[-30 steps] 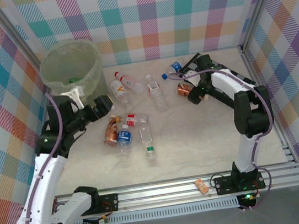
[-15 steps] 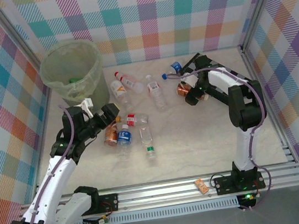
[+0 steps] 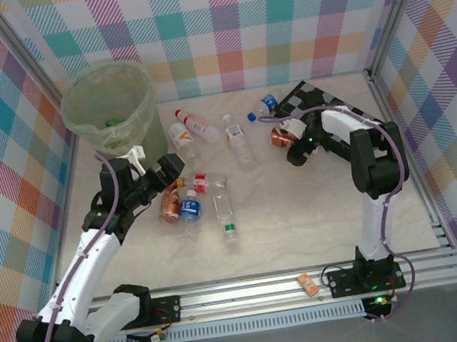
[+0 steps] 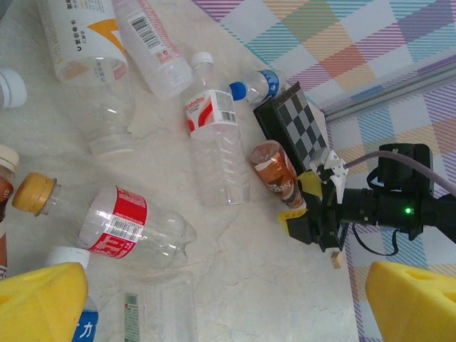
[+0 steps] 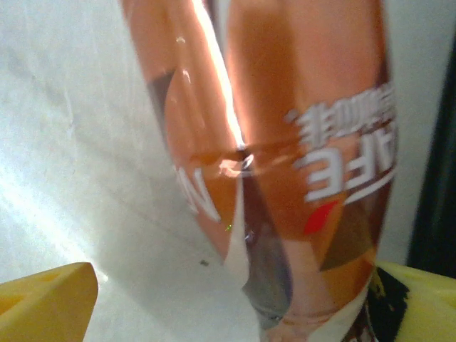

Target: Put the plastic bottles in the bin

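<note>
The bin (image 3: 146, 119) stands well off to the left of the right gripper (image 3: 291, 140), beyond the loose plastic bottles (image 3: 239, 140) and the left arm. The left gripper (image 3: 169, 171) is much nearer the bin, and it hangs wide open over the middle cluster with nothing in it. The coming move, though, belongs to the right arm, because the amber bottle (image 5: 285, 142) lies directly between its jaws. The bottle's long axis runs straight out ahead of them, square across the line on which they close, so they would pinch its width rather than its length. The jaws stand wide and grip nothing. One yellow finger (image 5: 43, 299) sits clear of the bottle with bare table between. The other finger (image 5: 420, 303) sits tight beside the bottle's lower edge, possibly touching it, though the close blur leaves that uncertain.
</note>
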{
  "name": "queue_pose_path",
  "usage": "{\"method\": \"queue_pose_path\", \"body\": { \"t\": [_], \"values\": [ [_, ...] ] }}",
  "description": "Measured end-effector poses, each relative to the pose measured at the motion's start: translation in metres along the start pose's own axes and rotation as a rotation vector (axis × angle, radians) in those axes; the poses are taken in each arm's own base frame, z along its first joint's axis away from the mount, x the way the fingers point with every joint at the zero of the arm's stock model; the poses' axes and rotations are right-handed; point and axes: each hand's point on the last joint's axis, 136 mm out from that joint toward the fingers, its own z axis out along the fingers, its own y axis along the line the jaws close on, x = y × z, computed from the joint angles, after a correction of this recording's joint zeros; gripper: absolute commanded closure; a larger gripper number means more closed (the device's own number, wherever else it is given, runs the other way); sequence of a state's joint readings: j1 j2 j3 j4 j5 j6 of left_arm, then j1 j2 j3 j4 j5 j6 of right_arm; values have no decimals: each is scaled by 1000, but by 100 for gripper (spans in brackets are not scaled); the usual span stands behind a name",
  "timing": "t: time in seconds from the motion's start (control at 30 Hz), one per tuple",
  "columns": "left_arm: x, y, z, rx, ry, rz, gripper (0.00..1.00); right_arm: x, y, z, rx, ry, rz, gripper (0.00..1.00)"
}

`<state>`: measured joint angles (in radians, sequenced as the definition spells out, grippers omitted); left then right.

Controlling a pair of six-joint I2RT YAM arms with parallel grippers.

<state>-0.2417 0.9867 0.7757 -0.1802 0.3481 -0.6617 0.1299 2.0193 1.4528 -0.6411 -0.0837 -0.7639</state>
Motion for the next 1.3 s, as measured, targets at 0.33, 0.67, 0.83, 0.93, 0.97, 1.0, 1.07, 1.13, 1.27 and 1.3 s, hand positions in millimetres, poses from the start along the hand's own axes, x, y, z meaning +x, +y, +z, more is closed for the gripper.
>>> {"method": "queue_pose_path", "body": {
  "t": [0.33,0.67,0.83,0.93,0.97,1.0,1.07,1.13,1.27,1.3],
  "values": [
    [0,0,0,0,0,4,1,21,11,9,-25,40,73,41],
    [-1,-3,-3,10,-9,-5,0,26,24,-11,-35,35,152,65],
    [-6,-11,-4,47,-23,-34,0,21,33,-39,-31,-16,215,66],
    [-9,-22,-2,119,-41,-73,0,13,42,-60,-43,-73,286,68],
    [-9,-24,-1,145,-45,-93,0,10,47,-68,-49,-99,312,68],
    [-9,-26,1,167,-46,-116,0,6,54,-76,-55,-134,339,68],
    [-7,-31,6,206,-41,-158,0,-5,74,-91,-75,-209,372,69],
    [-4,-40,12,244,-26,-176,0,-22,108,-104,-124,-291,382,69],
    [9,-63,17,309,10,-158,0,-48,180,-116,-282,-417,379,69],
    [14,-68,19,320,24,-154,0,-50,197,-117,-325,-431,383,69]
  ]
}}
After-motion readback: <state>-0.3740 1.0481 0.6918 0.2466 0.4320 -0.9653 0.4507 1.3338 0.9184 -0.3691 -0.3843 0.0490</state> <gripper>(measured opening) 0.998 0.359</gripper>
